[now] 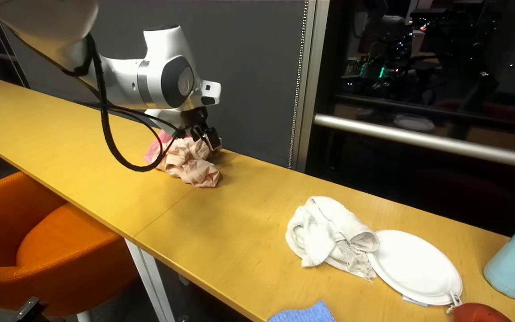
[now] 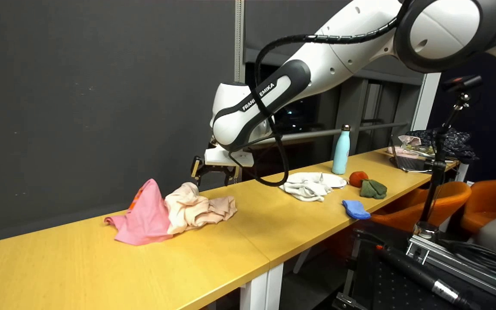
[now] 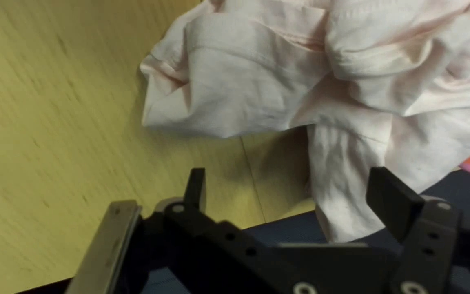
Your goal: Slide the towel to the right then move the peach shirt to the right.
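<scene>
The peach shirt [image 1: 190,163] lies crumpled near the table's back edge in both exterior views [image 2: 192,206]. In the wrist view the shirt [image 3: 251,77] fills the top and right, with one flap hanging down between the finger lines. My gripper [image 2: 214,172] is open and empty, above the shirt's back side by the wall. In the wrist view the gripper [image 3: 288,181] has its fingers wide apart, the right one over the shirt, the left one over bare table. The white towel [image 1: 329,228] lies bunched against a white plate [image 1: 418,268], well away from the gripper; it also shows in an exterior view [image 2: 306,187].
A pink cloth [image 2: 147,215] touches the shirt. A light blue bottle [image 2: 341,150], a red round item [image 2: 358,178], a green cloth [image 2: 373,189] and a blue cloth [image 2: 355,209] stand or lie beyond the towel. A dark wall panel [image 1: 248,89] runs close behind the table.
</scene>
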Controlling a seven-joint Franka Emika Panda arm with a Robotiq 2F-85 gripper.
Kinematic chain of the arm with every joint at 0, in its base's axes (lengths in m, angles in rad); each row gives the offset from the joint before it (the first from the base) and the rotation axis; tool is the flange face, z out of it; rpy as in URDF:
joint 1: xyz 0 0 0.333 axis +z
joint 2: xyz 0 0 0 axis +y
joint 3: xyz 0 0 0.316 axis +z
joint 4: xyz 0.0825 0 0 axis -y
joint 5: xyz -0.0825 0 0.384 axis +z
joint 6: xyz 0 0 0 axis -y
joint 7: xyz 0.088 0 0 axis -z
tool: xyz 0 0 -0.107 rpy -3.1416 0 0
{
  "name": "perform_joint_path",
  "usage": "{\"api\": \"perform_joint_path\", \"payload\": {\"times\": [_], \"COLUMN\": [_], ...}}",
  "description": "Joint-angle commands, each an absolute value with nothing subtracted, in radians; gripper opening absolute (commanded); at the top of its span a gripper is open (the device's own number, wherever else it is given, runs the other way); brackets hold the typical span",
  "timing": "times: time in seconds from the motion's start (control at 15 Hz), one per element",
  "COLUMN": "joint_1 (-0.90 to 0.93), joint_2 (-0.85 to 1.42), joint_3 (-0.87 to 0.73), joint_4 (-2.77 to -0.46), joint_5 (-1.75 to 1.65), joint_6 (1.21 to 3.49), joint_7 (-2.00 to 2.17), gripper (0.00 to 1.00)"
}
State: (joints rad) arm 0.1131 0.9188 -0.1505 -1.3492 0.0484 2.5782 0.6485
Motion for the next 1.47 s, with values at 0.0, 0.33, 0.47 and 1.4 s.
{"api": "perform_joint_path", "payload": {"times": [0.0, 0.33, 0.47, 1.4], "joint_1": [0.13, 0.139, 0.138, 0.139], "joint_2": [1.031, 1.071, 1.058, 1.109], "joint_3": [-0.131, -0.069, -0.041, -0.057], "joint_4": [-1.163, -1.042, -1.044, -0.988], "joint_5": [0.055, 0.074, 0.081, 0.064], "joint_6": [2.561, 2.523, 2.488, 2.189], "joint_7": [0.641, 0.597, 0.565, 0.486], "gripper": [1.0, 1.0, 1.0, 1.0]}}
